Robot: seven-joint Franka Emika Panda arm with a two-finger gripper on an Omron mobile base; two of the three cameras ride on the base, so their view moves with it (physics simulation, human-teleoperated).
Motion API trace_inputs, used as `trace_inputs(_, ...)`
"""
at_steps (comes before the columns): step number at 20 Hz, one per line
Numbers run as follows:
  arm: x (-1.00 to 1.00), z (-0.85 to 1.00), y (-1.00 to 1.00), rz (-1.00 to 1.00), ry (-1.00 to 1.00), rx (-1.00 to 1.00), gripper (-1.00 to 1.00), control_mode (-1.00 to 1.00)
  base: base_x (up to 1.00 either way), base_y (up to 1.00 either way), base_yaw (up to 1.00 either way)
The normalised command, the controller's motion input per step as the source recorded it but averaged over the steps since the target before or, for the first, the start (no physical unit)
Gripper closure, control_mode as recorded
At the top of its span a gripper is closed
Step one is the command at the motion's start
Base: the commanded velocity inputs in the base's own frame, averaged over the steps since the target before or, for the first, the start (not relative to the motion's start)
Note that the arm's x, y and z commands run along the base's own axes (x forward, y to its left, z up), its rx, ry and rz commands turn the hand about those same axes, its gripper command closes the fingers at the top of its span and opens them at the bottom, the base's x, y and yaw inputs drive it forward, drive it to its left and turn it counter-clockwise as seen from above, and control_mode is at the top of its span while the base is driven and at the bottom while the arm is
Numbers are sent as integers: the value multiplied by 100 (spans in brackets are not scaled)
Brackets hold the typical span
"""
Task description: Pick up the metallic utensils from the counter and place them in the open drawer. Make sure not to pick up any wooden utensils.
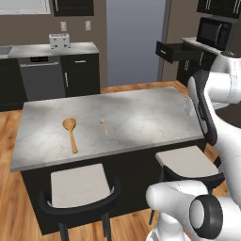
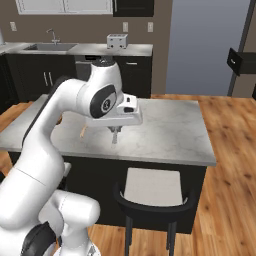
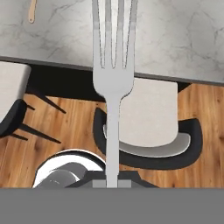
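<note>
The gripper (image 2: 115, 134) is clamping its jaws tight on the handle of a silvery fork (image 3: 113, 65), one of the metallic utensils. In the hand view the fork is extending straight out from the fingertips, tines pointing away toward the counter (image 3: 175, 39). In the right base view the gripper is hanging above the marble counter (image 2: 165, 130) with the fork dangling below it, clear of the slab. Two wooden spoons, a large one (image 1: 71, 133) and a small one (image 1: 103, 126), are lying on the counter's left part. The open drawer (image 1: 170, 52) is standing pulled out, well apart beyond the counter. No legible writing is appearing anywhere.
</note>
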Motion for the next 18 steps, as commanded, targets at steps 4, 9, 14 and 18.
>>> trace_inputs(4,-19,1,0,1,0,0,100,-100,0,0,0)
trace_inputs(9,0,0,0,0,0,0,100,-100,0,0,0)
trace_inputs(14,0,0,0,0,0,0,100,100,0,0,0)
trace_inputs(18,0,0,0,0,0,0,100,100,-8,-18,-1)
